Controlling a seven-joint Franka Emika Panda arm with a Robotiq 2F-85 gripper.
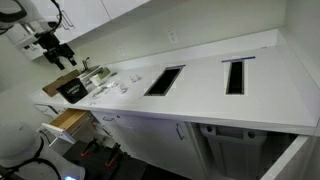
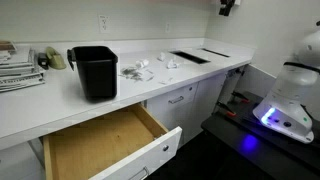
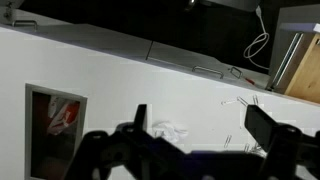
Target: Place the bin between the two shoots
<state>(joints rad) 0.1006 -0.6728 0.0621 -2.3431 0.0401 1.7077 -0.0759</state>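
The black bin (image 1: pixel 72 90) stands upright on the white counter near its end, above the open drawer; it shows larger in an exterior view (image 2: pixel 95 72). Two rectangular chute openings are cut in the counter (image 1: pixel 165 80) (image 1: pixel 236 75), seen far off in an exterior view (image 2: pixel 190 56). My gripper (image 1: pixel 55 50) hangs high above the counter, apart from the bin, and is only partly in an exterior view (image 2: pixel 228 6). In the wrist view its fingers (image 3: pixel 198 112) are spread open and empty over the counter, with one chute opening (image 3: pixel 55 118) at the left. The bin is out of the wrist view.
A wooden drawer (image 2: pixel 100 145) (image 1: pixel 68 122) stands pulled open below the bin. Crumpled clear plastic (image 2: pixel 135 71) and paper clips (image 3: pixel 240 100) lie on the counter between the bin and the chutes. Papers (image 2: pixel 18 68) lie by the wall. A white robot base (image 2: pixel 290 95) stands on a black table.
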